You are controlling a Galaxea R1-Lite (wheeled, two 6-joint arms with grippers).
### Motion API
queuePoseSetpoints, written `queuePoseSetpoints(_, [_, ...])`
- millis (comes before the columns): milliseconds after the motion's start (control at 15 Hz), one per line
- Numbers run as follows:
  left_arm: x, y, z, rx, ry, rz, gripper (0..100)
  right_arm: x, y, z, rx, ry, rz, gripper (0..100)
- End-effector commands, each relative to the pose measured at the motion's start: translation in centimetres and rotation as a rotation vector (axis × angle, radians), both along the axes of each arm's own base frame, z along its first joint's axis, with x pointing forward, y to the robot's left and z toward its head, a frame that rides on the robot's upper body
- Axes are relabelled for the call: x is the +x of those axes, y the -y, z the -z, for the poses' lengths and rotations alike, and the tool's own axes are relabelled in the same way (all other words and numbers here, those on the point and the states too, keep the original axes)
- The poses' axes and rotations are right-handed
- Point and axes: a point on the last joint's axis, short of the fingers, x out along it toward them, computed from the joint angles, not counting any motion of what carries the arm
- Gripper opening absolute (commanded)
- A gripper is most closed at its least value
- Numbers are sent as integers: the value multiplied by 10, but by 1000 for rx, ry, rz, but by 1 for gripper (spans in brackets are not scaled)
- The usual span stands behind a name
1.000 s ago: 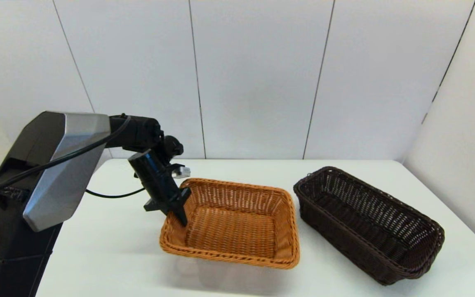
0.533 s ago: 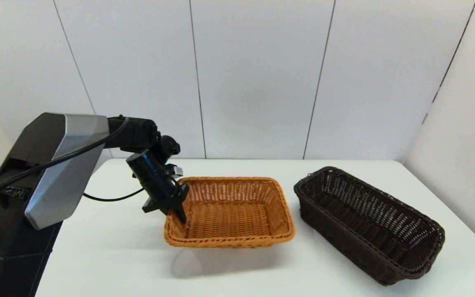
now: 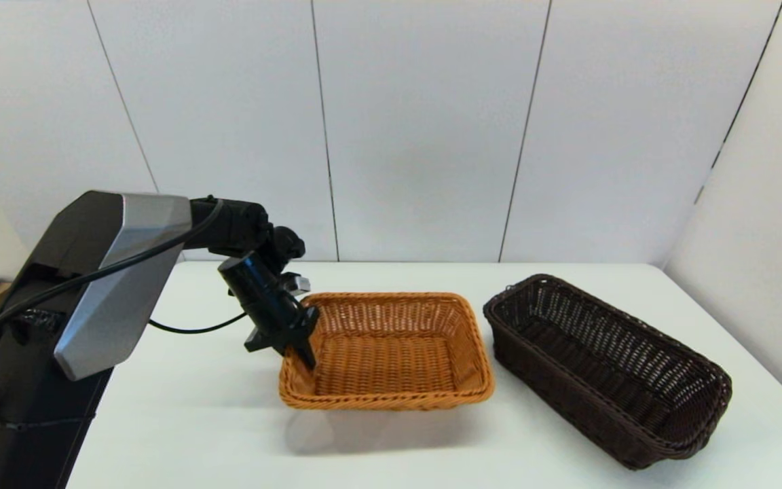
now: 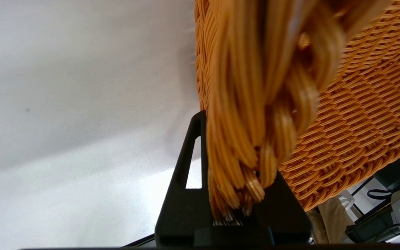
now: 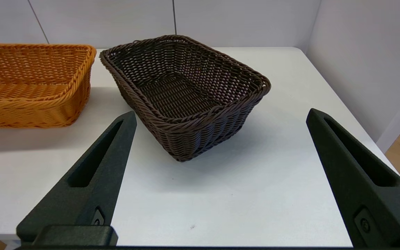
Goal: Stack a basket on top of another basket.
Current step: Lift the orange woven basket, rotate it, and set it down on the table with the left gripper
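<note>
My left gripper (image 3: 304, 354) is shut on the left rim of the orange-tan basket (image 3: 391, 353) and holds it level, a little above the table with its shadow beneath. In the left wrist view the braided rim (image 4: 255, 104) fills the space between my fingers (image 4: 189, 166). The dark brown basket (image 3: 608, 367) rests on the table to the right of it, set at an angle and untouched. The right wrist view shows the dark basket (image 5: 182, 86) ahead of my right gripper (image 5: 222, 114), which stands open and empty, with the orange-tan basket (image 5: 30, 86) off to one side.
The white table (image 3: 194, 421) ends at a panelled wall behind and a side wall on the right. A black cable (image 3: 187, 328) hangs from the left arm over the table's left part. A narrow gap separates the two baskets.
The orange-tan basket went from tilted to level and stayed off the table. The left gripper then carried it slightly right, toward the dark basket. The dark basket has not moved.
</note>
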Motion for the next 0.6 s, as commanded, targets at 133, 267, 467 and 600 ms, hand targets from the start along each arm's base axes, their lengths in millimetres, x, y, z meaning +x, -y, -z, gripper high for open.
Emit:
queuePoseSetpoints(133, [0,0,4,2,-16,1,0,0,0,0,0,-2,0,100])
queuePoseSetpoints(267, [0,0,4,4,-17,2,0,0,0,0,0,-2,0,100])
queuePoseSetpoints(467, [0,-2,1,1,-13,-8,100,0,0,0,0,-2,0,100])
queuePoseSetpoints(600, [0,-4,-3,-2,-3,-13,100,0,0,0,0,-2,0,100])
